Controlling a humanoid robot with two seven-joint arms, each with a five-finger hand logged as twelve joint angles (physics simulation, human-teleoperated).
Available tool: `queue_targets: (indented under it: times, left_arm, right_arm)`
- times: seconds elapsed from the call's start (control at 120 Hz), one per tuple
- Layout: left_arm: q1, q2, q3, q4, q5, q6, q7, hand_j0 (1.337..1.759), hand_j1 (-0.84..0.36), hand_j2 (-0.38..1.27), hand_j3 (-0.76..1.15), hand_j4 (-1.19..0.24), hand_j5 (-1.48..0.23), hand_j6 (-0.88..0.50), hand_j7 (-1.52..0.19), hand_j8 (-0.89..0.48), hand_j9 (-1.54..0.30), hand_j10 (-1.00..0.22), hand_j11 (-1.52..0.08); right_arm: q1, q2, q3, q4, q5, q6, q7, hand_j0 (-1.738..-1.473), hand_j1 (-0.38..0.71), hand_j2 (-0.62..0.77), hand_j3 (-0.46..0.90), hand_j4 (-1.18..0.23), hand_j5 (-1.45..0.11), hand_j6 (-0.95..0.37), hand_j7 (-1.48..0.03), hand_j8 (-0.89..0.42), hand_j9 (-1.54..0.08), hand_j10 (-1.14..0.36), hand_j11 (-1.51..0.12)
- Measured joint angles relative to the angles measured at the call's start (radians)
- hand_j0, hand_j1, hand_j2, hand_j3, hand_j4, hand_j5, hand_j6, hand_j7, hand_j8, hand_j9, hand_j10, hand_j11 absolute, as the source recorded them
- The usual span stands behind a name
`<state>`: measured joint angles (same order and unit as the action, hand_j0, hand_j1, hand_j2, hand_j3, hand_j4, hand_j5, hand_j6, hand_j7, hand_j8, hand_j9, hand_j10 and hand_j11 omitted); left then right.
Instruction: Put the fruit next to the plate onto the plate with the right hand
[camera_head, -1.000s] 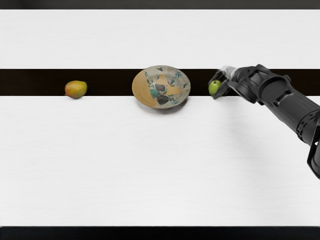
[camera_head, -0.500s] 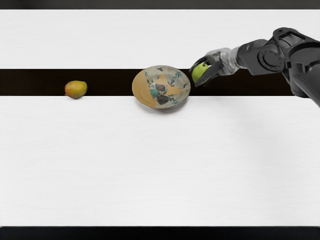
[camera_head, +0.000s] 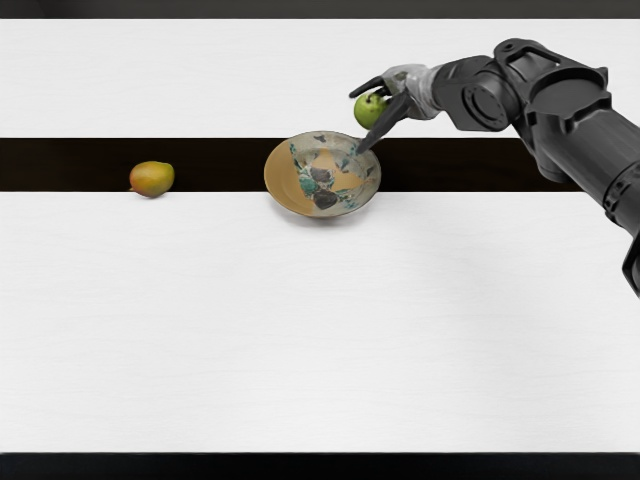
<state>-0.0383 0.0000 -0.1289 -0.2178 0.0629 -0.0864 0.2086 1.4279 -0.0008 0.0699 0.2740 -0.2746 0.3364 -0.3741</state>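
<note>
I have the right hand (camera_head: 392, 92), its arm reaching in from the right, its fingers spread open around a small green fruit (camera_head: 369, 108), which shows just above the upper right rim of the patterned plate (camera_head: 285, 185). One dark finger (camera_head: 372, 135) slants down toward that rim. A yellow-red fruit (camera_head: 151, 179) lies on the white table (camera_head: 320, 330) well to the left of the plate, level with it.

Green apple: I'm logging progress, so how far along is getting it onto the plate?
Done: the right hand has brought the green apple up to the plate, which is off the table. In hand: the fingers are opening around it by the plate's upper right rim, not yet over the middle. Left: get it onto the plate. The orange-green fruit far left lies untouched.
</note>
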Motion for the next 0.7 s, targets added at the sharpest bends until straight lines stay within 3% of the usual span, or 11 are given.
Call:
queue_targets:
  times: [0.275,0.433,0.617,0.7]
  left_arm:
    - [0.000,0.000,0.000,0.000,0.000,0.000,0.000,1.658,0.35,0.00,0.00,0.00,0.00,0.00,0.00,0.00,0.00,0.00,0.00]
    - [0.000,0.000,0.000,0.000,0.000,0.000,0.000,1.658,0.35,0.00,0.00,0.00,0.00,0.00,0.00,0.00,0.00,0.00,0.00]
    - [0.000,0.000,0.000,0.000,0.000,0.000,0.000,1.658,0.35,0.00,0.00,0.00,0.00,0.00,0.00,0.00,0.00,0.00,0.00]
    - [0.000,0.000,0.000,0.000,0.000,0.000,0.000,1.658,0.35,0.00,0.00,0.00,0.00,0.00,0.00,0.00,0.00,0.00,0.00]
  right_arm:
    - [-0.002,0.001,0.001,0.018,0.006,0.076,-0.010,-1.656,-0.24,-0.01,0.00,-0.07,-0.14,-0.05,-0.13,-0.01,-0.15,-0.46,-0.14]
    - [-0.004,0.001,0.001,0.019,0.002,0.102,-0.012,-1.657,-0.28,-0.01,0.00,-0.05,-0.09,-0.04,-0.08,-0.02,-0.09,-0.24,-0.08]
    - [-0.004,-0.001,0.016,0.027,0.009,0.179,-0.012,-1.658,-0.30,-0.01,0.00,-0.04,-0.06,-0.03,-0.06,-0.02,-0.06,-0.11,-0.06]
    - [-0.023,-0.124,0.085,0.097,0.026,0.231,-0.012,-1.658,-0.31,-0.01,0.00,-0.04,-0.05,-0.03,-0.05,-0.03,-0.05,-0.09,-0.05]
